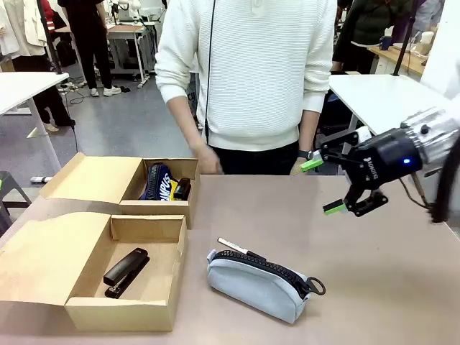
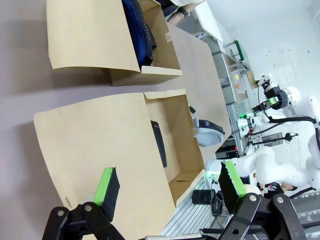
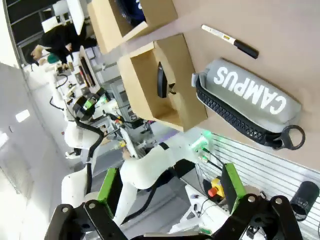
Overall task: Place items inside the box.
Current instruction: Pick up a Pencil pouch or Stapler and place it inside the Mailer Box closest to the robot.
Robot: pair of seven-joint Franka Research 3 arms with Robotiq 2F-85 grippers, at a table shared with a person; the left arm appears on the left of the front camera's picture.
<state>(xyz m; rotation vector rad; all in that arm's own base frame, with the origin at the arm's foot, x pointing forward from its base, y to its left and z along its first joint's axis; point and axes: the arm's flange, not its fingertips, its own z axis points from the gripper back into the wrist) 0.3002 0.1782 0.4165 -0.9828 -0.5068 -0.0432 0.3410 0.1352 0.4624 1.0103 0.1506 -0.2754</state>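
The right claw (image 1: 322, 187) is held wide open and empty; the left claw (image 2: 170, 182) is likewise spread, gripping nothing. On the tan bench (image 1: 345, 273) the box (image 1: 122, 314) sits at the near left (lid folded out leftward), with one black stapler (image 1: 126, 272) lying inside. The grey pouch (image 1: 255, 284) lies just right of it, with the white marker (image 1: 233, 246) just behind. White tables and grey floor are seen beyond. A dark object (image 1: 182, 188) beside the blue pouch (image 1: 157, 183) in the farther box (image 1: 158, 210) cannot be identified, and the person's hand (image 1: 208, 159) is blurred. The right arm is extended in from the right above the bench, fingers angled down and leftward.
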